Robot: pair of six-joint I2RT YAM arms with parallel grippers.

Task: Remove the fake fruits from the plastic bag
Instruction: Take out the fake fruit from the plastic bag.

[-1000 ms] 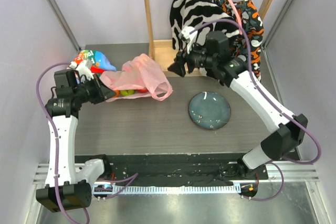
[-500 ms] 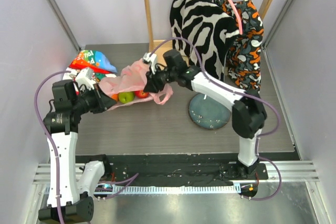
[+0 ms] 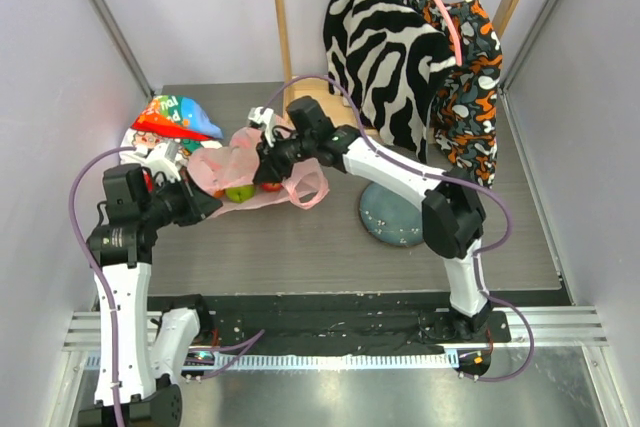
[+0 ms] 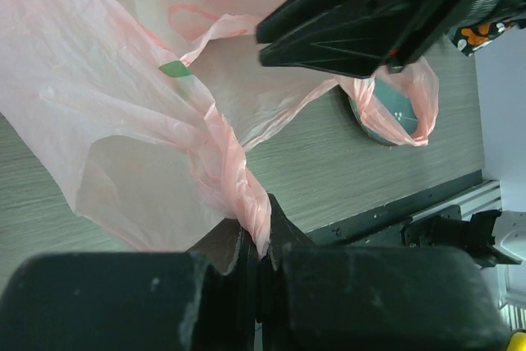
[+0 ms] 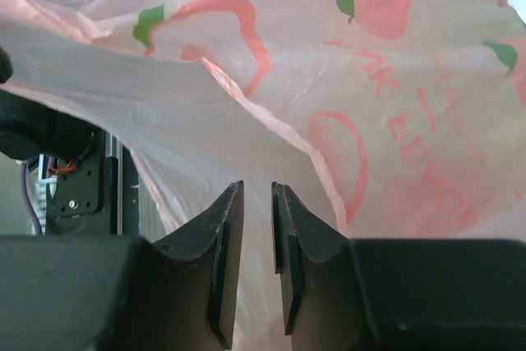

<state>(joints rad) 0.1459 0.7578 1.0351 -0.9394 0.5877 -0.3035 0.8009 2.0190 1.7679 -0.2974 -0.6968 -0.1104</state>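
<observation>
We see the plastic bag (image 3: 222, 165) lying crumpled at the back left of the table (image 3: 300, 247), pink and translucent, with red printing on its film. The left gripper (image 3: 207, 205) is clamped on a twisted handle of the bag at its near-left edge – in the left wrist view the pink strand runs straight down into the closed jaws. The right gripper (image 3: 262, 154) comes in from the right and sits against the top of the bag, near its middle. In its own wrist view the jaws stand nearly together with a thin gap, and pink film fills most of the view beyond them; we cannot tell whether any film is caught between them.

Three of the fake fruits show through the bag's near side – an orange one at the left, a green apple (image 3: 240, 192) and, just right of it, a red apple (image 3: 271, 186). All three are inside the bag.

A cartoon-printed bag (image 3: 172, 117) lies behind the pink one, to its left. A dark round plate (image 3: 385, 222) rests on the table to the right, partly under the right arm. A zebra-striped garment (image 3: 385, 37) hangs at the back.
</observation>
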